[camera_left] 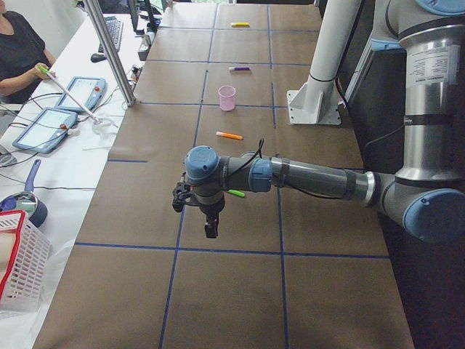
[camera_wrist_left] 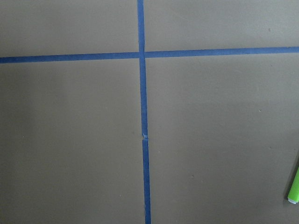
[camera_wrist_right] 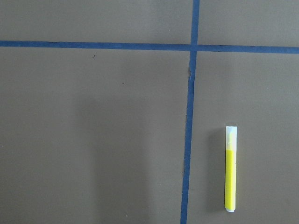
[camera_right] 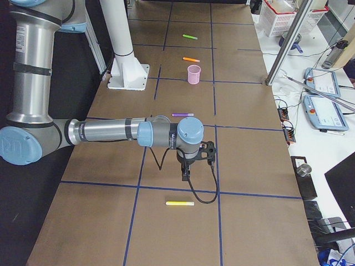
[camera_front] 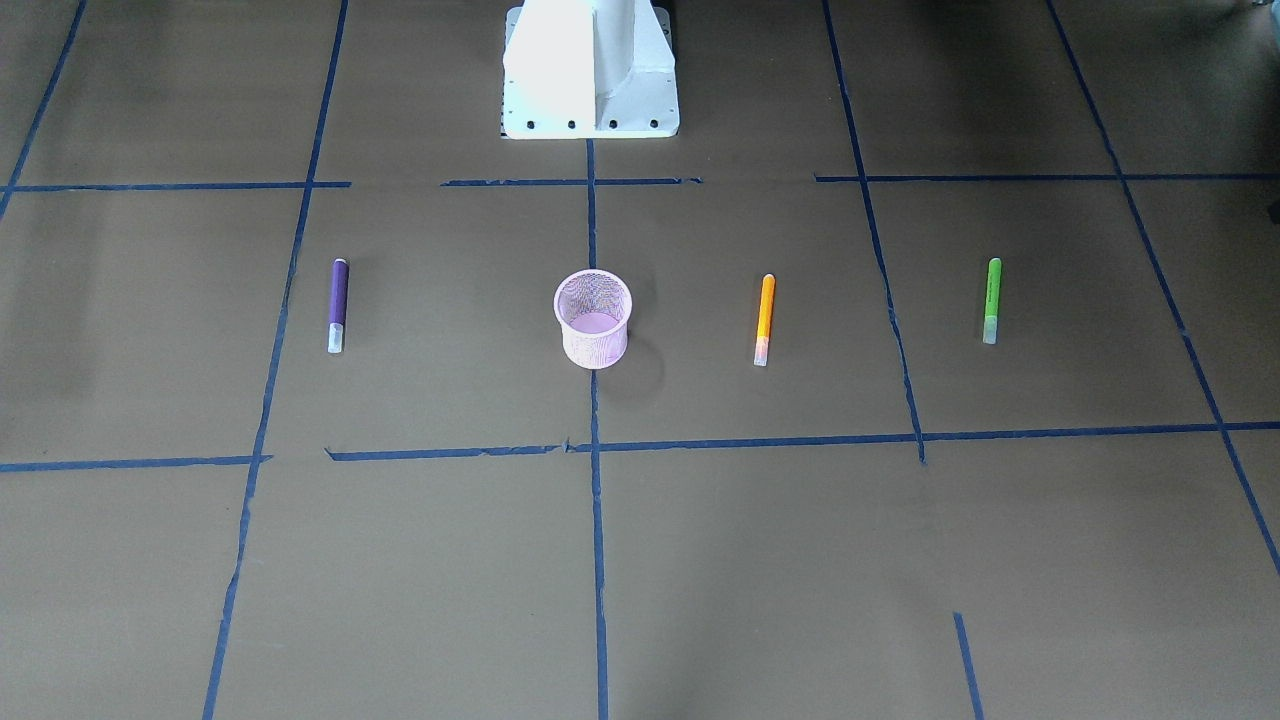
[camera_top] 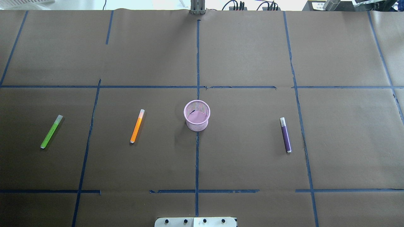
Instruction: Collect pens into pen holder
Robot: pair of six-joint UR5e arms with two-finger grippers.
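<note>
The pink mesh pen holder (camera_top: 197,126) stood upright, mouth up and empty, at the middle of the table (camera_top: 252,56), probably so that either arm could reach it. In the overhead view the orange pen (camera_top: 137,126) lay at its 9 o'clock and the green pen (camera_top: 51,131) farther out the same way. The purple pen (camera_top: 285,135) lay at its 3 o'clock. All lay flat, well apart, caps toward 12 o'clock, which I judge left room for a pinch from above across each barrel. A yellow pen (camera_wrist_right: 230,169) (outside the overhead view) lay at 5 o'clock in the right wrist view.

The left arm (camera_left: 312,178) and right arm (camera_right: 105,132) hung over the table's two ends, wrists pointing down. The left jaws and right jaws showed only in the side views, so I cannot tell how wide they stood. Nothing seemed to be held or touched.
</note>
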